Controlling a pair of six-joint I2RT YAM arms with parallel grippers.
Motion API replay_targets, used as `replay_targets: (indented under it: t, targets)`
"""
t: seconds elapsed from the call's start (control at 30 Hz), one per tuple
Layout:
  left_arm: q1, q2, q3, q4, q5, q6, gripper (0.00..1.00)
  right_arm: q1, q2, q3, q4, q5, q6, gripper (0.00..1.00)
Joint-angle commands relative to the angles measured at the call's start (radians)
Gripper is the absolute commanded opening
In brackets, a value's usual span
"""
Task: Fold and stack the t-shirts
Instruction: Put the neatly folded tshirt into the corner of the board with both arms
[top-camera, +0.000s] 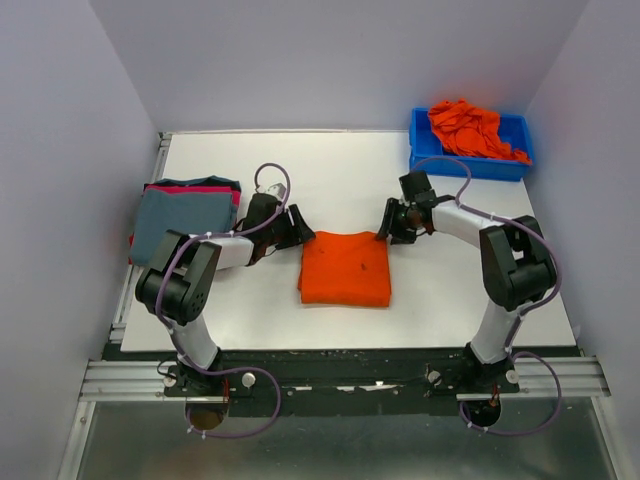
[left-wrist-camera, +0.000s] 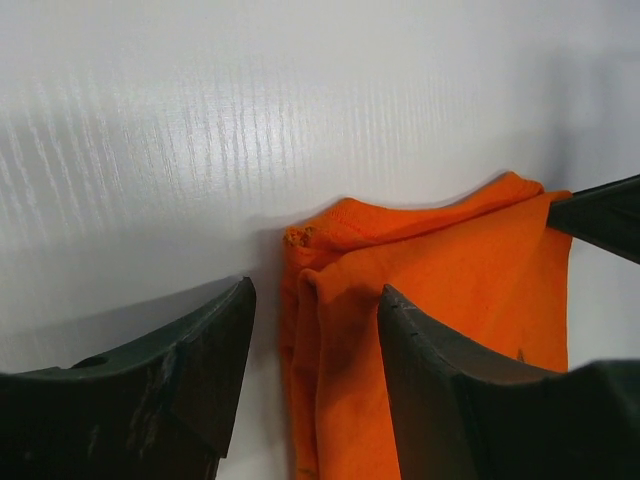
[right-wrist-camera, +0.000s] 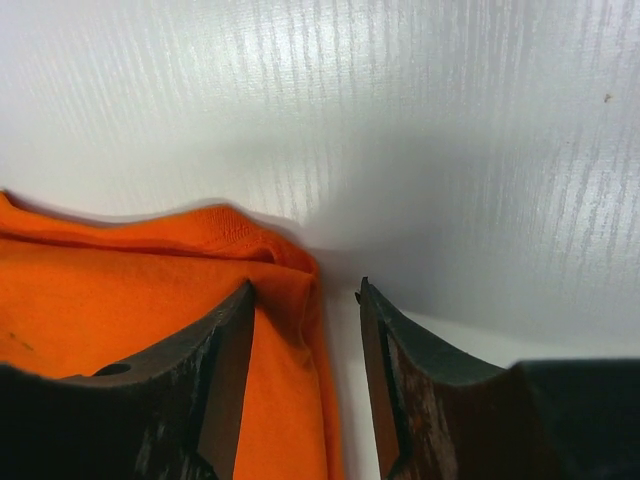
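Note:
A folded orange t-shirt (top-camera: 345, 268) lies in the middle of the table. My left gripper (top-camera: 300, 229) is open at its far left corner, jaws straddling the folded edge (left-wrist-camera: 320, 330). My right gripper (top-camera: 385, 228) is open at its far right corner, jaws straddling that edge (right-wrist-camera: 300, 300). Neither is closed on the cloth. A stack with a grey-blue t-shirt (top-camera: 178, 225) on top and a red-pink one (top-camera: 195, 188) beneath sits at the left. More crumpled orange t-shirts (top-camera: 468, 128) fill the blue bin (top-camera: 470, 162) at the far right.
The white table (top-camera: 330, 170) ends at a metal rail along the left and front. Grey walls close in on three sides. The right arm's finger (left-wrist-camera: 600, 215) shows at the edge of the left wrist view.

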Motion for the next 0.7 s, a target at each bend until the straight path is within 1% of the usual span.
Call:
replay_targets:
  t: [0.0,0.13,0.23,0.4,0.47,0.5,0.53,0.57,0.67]
  targets:
    - [-0.006,0.032,-0.022,-0.063,0.044,0.011,0.65,0.037,0.063,0.020,-0.031,0.019,-0.027,0.53]
    - [-0.006,0.006,-0.034,-0.083,0.037,0.022,0.66,0.054,0.077,0.023,-0.035,0.018,-0.015,0.52]
    - [-0.006,-0.012,-0.045,-0.095,0.033,0.028,0.66,0.054,0.080,0.018,-0.027,0.004,-0.001,0.47]
    - [-0.001,-0.038,-0.062,-0.105,0.035,0.022,0.66,0.054,0.089,0.017,-0.006,-0.018,0.011,0.32]
    - [-0.003,-0.041,-0.067,-0.103,0.040,0.022,0.66,0.054,0.092,0.014,0.008,-0.033,0.014,0.21]
    - [-0.003,-0.041,-0.071,-0.105,0.041,0.022,0.66,0.054,0.093,0.011,0.017,-0.039,0.016,0.14]
    - [-0.003,-0.041,-0.074,-0.103,0.044,0.022,0.66,0.054,0.098,0.012,0.022,-0.047,0.016,0.03]
    - [-0.003,-0.040,-0.079,-0.102,0.046,0.020,0.66,0.054,0.104,0.017,0.021,-0.044,0.019,0.01]
    - [-0.003,-0.032,-0.077,-0.111,0.037,0.017,0.66,0.054,0.109,0.017,0.022,-0.045,0.019,0.01]
